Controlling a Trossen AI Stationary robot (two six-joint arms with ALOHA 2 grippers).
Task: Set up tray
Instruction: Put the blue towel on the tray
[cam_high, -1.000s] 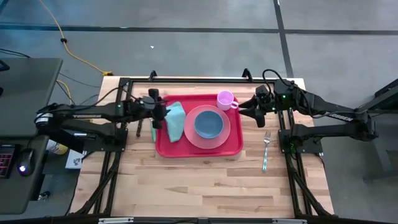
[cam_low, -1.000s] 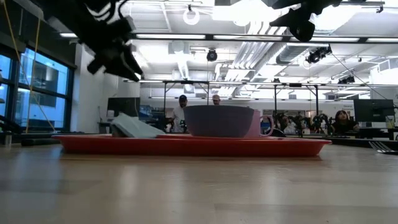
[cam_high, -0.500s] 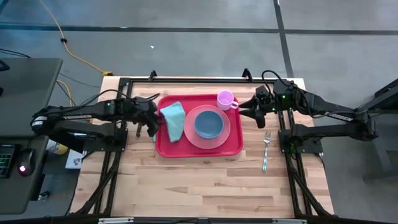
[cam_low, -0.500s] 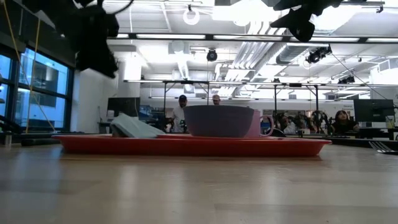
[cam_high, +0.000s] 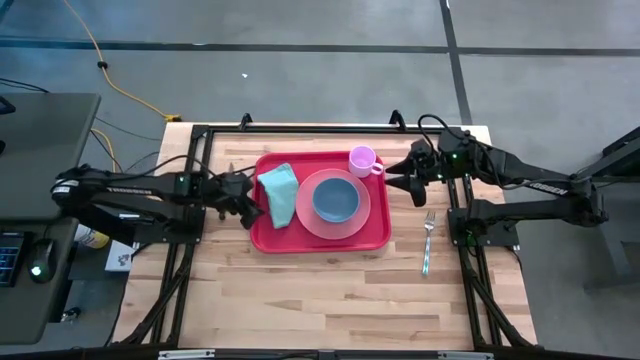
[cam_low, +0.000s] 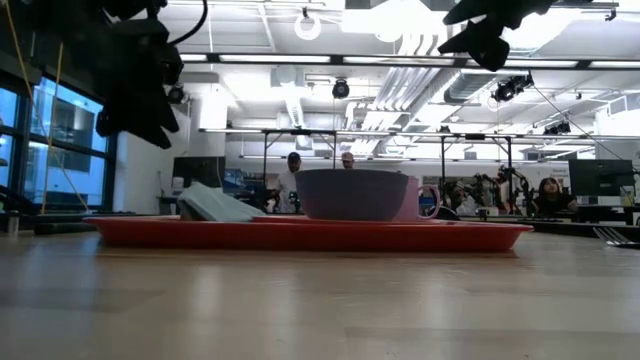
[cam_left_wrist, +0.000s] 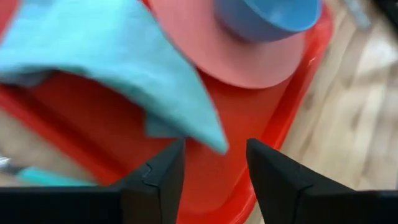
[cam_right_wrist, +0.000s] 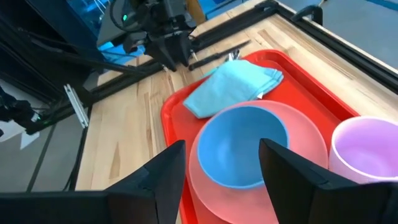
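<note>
Tray (cam_high: 318, 236) sits mid-worktop (cam_high: 330, 290), carrying napkin (cam_high: 280, 192), plate (cam_high: 362, 218), bowl (cam_high: 335, 199) and cup (cam_high: 362, 159). Left gripper (cam_high: 247, 203) hovers beside its left rim, fingers apart, empty; right gripper (cam_high: 396, 180) waits likewise. Cutlery seems next: the fork (cam_high: 427, 243) lies outside, needing a low, narrow pinch.

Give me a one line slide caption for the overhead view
Red tray holding a teal cloth, blue bowl on pink plate and pink cup, flanked by open left gripper and right gripper.

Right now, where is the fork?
In the high view the fork lies on the bare wooden table, off the right edge of the red tray, below the right end effector.
</note>
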